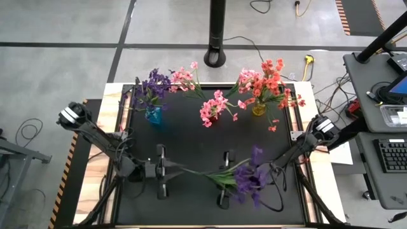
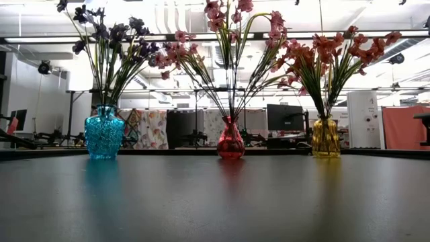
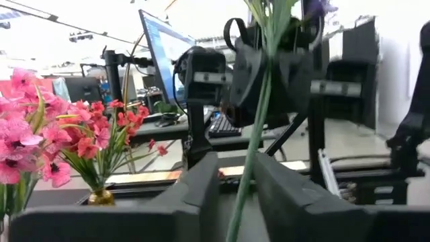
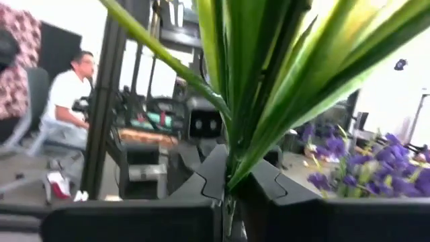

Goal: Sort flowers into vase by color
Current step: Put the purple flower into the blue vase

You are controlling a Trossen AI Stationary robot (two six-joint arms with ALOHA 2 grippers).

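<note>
A purple flower spray lies roughly level between my two grippers, its thin green stem pointing toward the table's left. My right gripper is shut on its leafy part. My left gripper is open, and the stem passes between its fingers. Three vases stand at the far side: a blue one with purple flowers, a red one with pink flowers, and a yellow one with orange-red flowers. The low view shows neither gripper nor the held spray. My right gripper pinches the purple spray between its two fingers at the leafy base of the stem, coming level from the table's right. The blossoms lie back over its wrist, and the bare stem reaches out toward the left gripper.
The blue vase, red vase and yellow vase stand in a row along the far edge. Bare black table lies between them and the grippers. A person sits in the room behind.
</note>
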